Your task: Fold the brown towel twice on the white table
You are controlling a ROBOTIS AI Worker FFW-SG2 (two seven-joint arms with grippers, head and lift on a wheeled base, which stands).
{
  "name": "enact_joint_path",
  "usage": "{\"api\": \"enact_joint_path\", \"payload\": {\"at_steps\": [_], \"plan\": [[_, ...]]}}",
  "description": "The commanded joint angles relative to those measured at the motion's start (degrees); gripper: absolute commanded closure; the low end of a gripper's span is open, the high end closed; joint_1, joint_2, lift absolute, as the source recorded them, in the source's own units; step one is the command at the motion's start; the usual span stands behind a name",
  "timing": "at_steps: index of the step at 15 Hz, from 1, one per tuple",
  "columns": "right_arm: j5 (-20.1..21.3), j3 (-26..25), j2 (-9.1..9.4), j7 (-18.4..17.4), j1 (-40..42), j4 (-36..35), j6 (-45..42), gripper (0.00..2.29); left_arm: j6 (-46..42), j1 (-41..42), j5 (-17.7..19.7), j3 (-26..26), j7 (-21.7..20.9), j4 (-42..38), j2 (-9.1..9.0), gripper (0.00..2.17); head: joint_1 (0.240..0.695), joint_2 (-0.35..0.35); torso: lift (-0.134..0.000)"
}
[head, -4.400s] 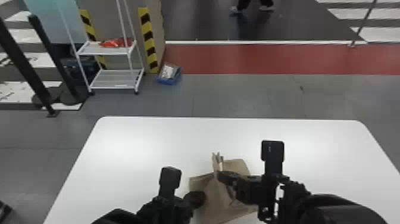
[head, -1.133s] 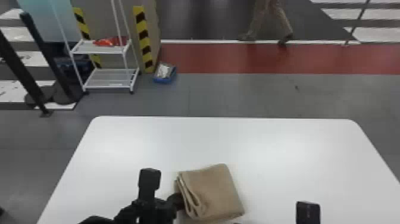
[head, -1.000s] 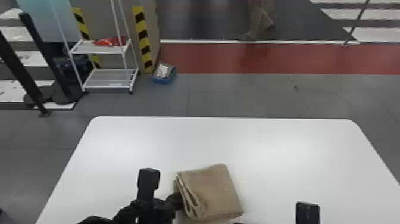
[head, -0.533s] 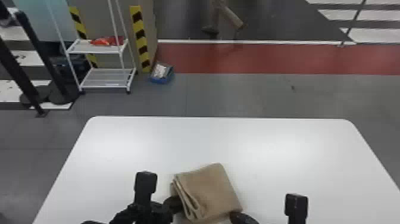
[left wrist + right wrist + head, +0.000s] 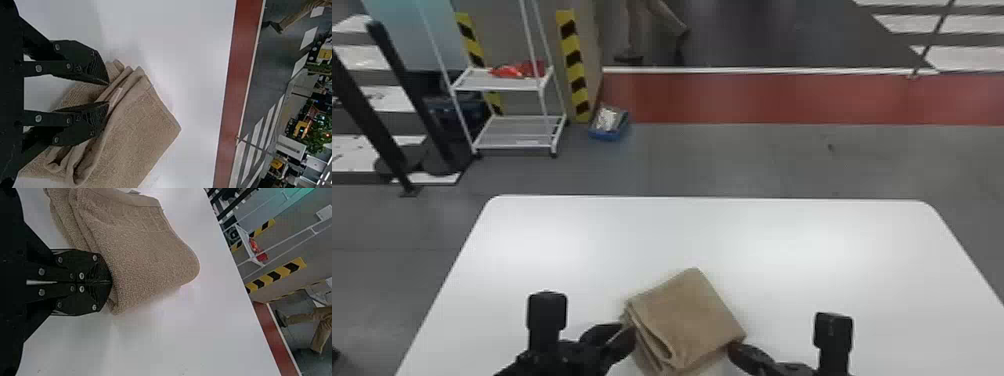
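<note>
Brown towel [image 5: 689, 315], folded into a thick, layered packet, lies on the white table [image 5: 782, 240] between the two sets of jaws, to the right of the left gripper [image 5: 628, 329] and to the left of the right gripper [image 5: 733, 349]. Its stacked, looping edges face the left jaws, while the broad top layer spreads from there toward the right jaws, and one corner points forward, beyond both sets of tips. In the left wrist view, the left gripper [image 5: 109, 93] has its jaws moderately parted, their tips over the layered edge with towel showing in the gap; neither finger closes on the cloth, so it has hold of nothing. A pale strip [image 5: 115, 98] shows among the folds just past those tips. In the right wrist view, the right gripper [image 5: 111, 282] has its jaws pressed together right at the towel's side, with no cloth to be seen pinched between them; whether the tips press on the towel, I cannot tell. Bare tabletop extends ahead of both pairs of jaws.
</note>
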Motion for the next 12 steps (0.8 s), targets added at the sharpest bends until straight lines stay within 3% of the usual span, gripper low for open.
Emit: {"api": "enact_joint_path", "payload": {"at_steps": [1,9,12], "plan": [[0.63,0.08,0.04,-0.33,-3.62,3.15,0.67,2.01,-0.17,1.57,0.75,2.05,0.01,-1.59,0.23,0.15,0.695,0.04,0.0],[3.36,1.22,-0.05,-1.74,-17.68,14.4,-0.21,2.01,-0.7,2.09,1.01,2.4,-0.43,-1.51,0.67,0.15,0.695,0.055,0.0],[3.62,1.4,-0.23,0.55,-19.79,16.16,0.14,2.01,-0.53,1.57,0.93,2.4,-0.61,-0.89,0.93,0.16,0.695,0.053,0.0]]}}
